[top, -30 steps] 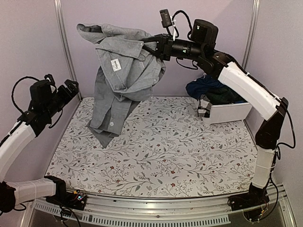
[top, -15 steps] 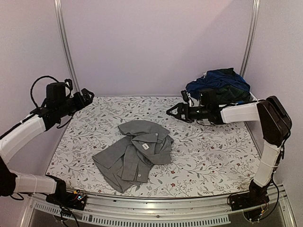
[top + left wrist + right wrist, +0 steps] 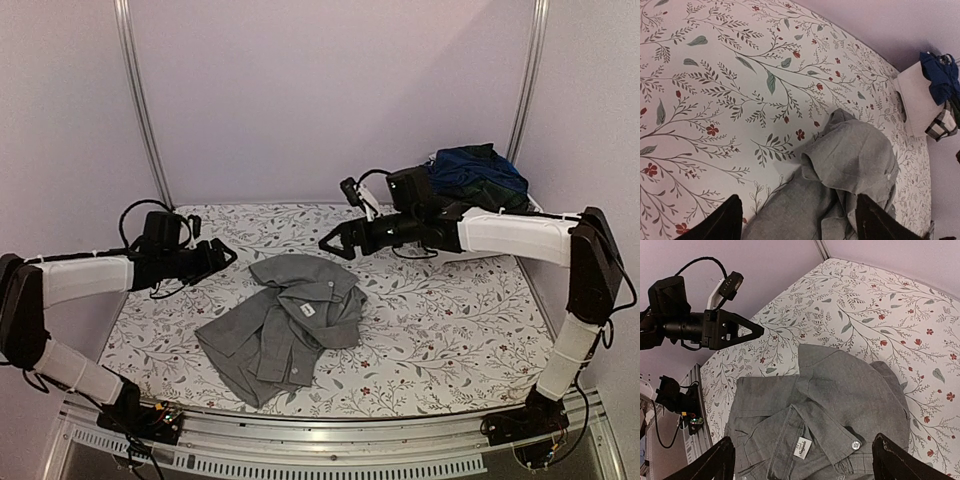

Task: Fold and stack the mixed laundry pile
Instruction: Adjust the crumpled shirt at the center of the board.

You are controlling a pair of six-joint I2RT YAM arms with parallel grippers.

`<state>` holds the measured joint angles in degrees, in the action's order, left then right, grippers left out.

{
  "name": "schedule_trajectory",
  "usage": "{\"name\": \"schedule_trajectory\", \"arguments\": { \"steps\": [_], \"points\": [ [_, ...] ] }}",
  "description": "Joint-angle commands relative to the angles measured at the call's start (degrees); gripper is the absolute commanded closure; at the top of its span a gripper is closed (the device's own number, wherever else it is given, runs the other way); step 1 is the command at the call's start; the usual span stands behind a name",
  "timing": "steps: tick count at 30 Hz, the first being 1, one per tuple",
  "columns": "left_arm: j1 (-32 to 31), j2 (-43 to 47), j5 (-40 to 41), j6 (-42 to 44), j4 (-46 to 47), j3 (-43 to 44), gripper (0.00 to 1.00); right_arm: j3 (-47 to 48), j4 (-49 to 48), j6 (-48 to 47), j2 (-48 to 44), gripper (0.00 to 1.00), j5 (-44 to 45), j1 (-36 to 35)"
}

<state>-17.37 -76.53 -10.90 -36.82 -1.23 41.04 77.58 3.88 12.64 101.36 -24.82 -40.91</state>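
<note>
The grey shirt [image 3: 285,325] lies crumpled near the middle of the tabletop [image 3: 450,330], collar and label showing, with nothing holding it. The navy garment [image 3: 478,165] is heaped in the white bin [image 3: 912,97] at the far right corner. The left gripper [image 3: 224,254] hovers wide open towards the left edge, and the right gripper [image 3: 333,245], also wide and empty, hovers on the shirt's far side

Label [image 3: 801,446] on grey shirt [image 3: 285,320]: lettering illegibly small.
</note>
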Motion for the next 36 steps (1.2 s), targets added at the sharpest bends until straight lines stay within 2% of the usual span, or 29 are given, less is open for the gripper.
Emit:
{"name": "schedule_trajectory", "arguments": {
  "steps": [1, 7, 9, 11, 14, 17, 22, 26, 27, 29, 30, 33, 34, 36],
  "points": [
    [-0.9, -5.6, -8.1, -1.4, 11.4, -1.0, 0.19, -2.4, 3.2, -1.0, 1.1, 0.06, 0.0, 1.0],
    [-1.5, -16.1, -12.3, -2.2, 18.0, 1.9, 0.19, -5.4, 4.3, -2.0, -1.9, 0.04, 1.8, 1.0],
    [-1.9, -19.2, -14.2, -2.6, 20.1, 2.9, 0.22, -6.4, 4.6, -2.1, -3.1, 0.03, 2.6, 1.2],
    [-2.7, -21.6, -16.6, -2.7, 22.1, 3.9, 0.35, -7.6, 4.9, -2.2, -4.9, 0.02, 2.7, 1.8],
    [-4.9, -22.4, -19.5, -2.6, 25.4, 4.9, 0.76, -9.7, 5.0, -1.7, -7.7, 0.02, 2.1, 4.3],
    [-9.7, -20.8, -18.1, -1.0, 25.5, 7.3, 1.0, -12.0, 4.9, -1.3, -11.4, 0.01, 1.6, 6.7],
    [-18.3, -23.4, -16.7, 3.4, 21.9, 17.0, 1.0, -15.1, 5.1, -0.9, -16.6, 0.01, 0.3, 11.2],
    [-25.2, -29.9, -17.2, 9.0, 16.1, 30.1, 1.0, -16.5, 5.8, -0.7, -18.7, 0.01, 0.6, 14.1],
    [-26.5, -31.3, -17.8, 10.3, 14.3, 33.1, 0.95, -16.9, 5.8, -0.7, -19.0, 0.01, 0.7, 14.4],
    [-27.8, -32.5, -18.0, 11.7, 11.2, 36.1, 0.72, -17.2, 6.1, -0.7, -19.3, 0.01, 1.4, 14.7],
    [-27.7, -31.6, -17.7, 11.2, 11.7, 35.3, 0.62, -17.3, 6.4, -0.8, -19.4, 0.01, 1.5, 14.6],
    [-25.7, -24.8, -15.3, 9.5, 15.4, 28.6, 0.41, -17.8, 7.0, -1.0, -19.5, 0.01, 1.1, 14.6],
    [-24.2, -21.9, -13.2, 8.6, 16.2, 25.7, 0.36, -18.1, 7.0, -1.0, -19.4, 0.02, 0.3, 14.4],
    [-21.7, -14.7, -7.8, 6.0, 15.8, 19.9, 0.32, -18.4, 6.7, -0.7, -19.1, 0.04, 0.1, 12.3]
  ]
}}
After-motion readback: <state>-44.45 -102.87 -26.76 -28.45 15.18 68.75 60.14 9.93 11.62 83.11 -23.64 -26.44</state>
